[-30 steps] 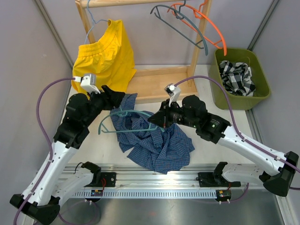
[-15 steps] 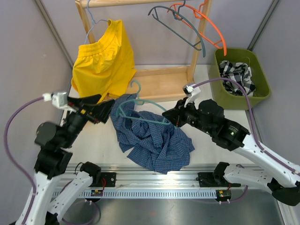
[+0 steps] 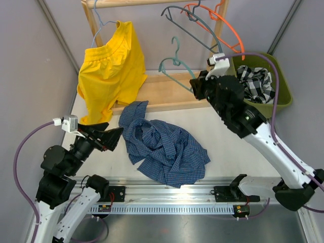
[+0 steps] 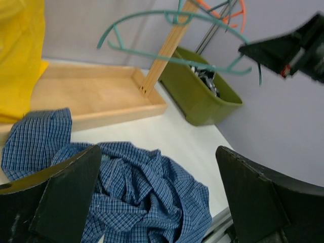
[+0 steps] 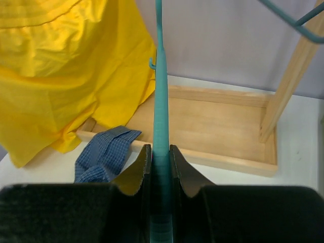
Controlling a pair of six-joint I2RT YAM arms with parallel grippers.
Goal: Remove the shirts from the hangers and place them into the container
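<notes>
The blue check shirt lies crumpled on the table with no hanger in it; the left wrist view shows it below the fingers. My right gripper is shut on one end of the teal hanger and holds it up in front of the wooden rail frame; its jaws clamp the teal bar. My left gripper hangs open and holds nothing, left of the shirt. The olive-green container at the right holds the black-and-white plaid shirt. The grey hanger and the orange hanger hang bare on the rail.
A yellow garment hangs at the left of the wooden frame, over the flat wooden base tray. The frame's right post stands between the tray and the container. Grey walls close both sides.
My right arm lifted the teal hanger off the blue shirt, up and back toward the rail. My left gripper opened and drew back to the near left.
</notes>
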